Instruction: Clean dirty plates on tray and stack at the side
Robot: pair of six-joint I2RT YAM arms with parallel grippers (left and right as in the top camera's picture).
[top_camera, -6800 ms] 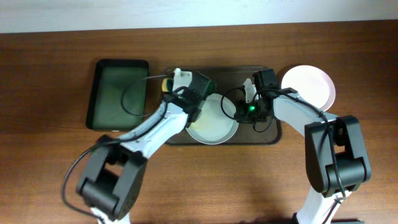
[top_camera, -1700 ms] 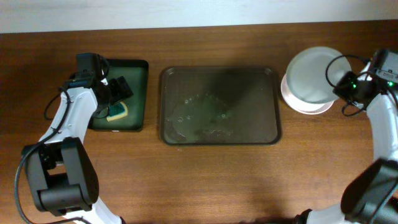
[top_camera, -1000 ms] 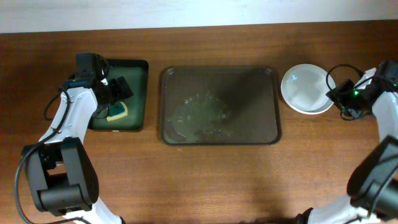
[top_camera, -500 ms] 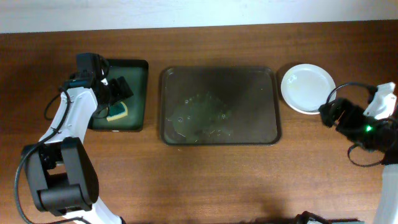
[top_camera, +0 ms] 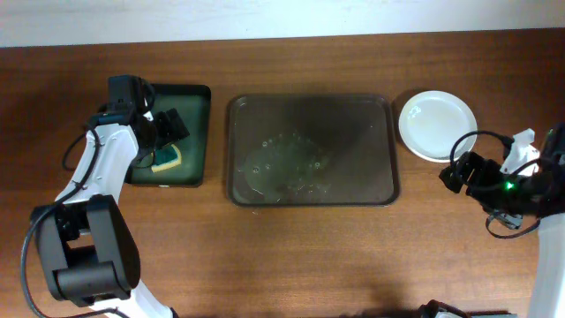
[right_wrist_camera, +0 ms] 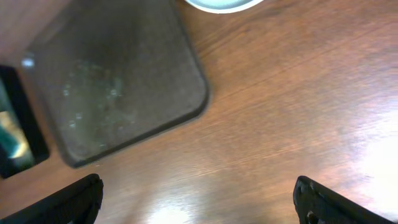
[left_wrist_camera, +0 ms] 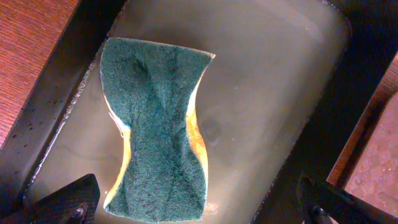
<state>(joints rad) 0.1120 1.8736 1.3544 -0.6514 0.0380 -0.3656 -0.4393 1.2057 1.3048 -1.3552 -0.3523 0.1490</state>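
1. overhead: the tray (top_camera: 353, 132) carries no plate, only wet streaks. the plates (top_camera: 437, 126) sit on the worktop (top_camera: 291, 256) at the tray's 3 o'clock, just beside it. only the top one shows, so the count cannot be told. cleaning and stacking look finished, and the next move seems to call only for drawing both arms clear, with no grasp. the right hand (top_camera: 455, 172) hovers near the plates' 5 o'clock, apart from them. the left hand (top_camera: 168, 128) hangs over the black basin (top_camera: 190, 106) at the tray's 9 o'clock.
2. left wrist: the left hand (left_wrist_camera: 199, 208) is spread wide and holds nothing. the green sponge (left_wrist_camera: 158, 130) lies loose on the wet basin (left_wrist_camera: 267, 93) floor.
3. right wrist: the right hand (right_wrist_camera: 199, 202) is spread wide and empty above bare worktop (right_wrist_camera: 280, 112). the tray (right_wrist_camera: 118, 87) is at 10 o'clock and a plate rim shows at 12.
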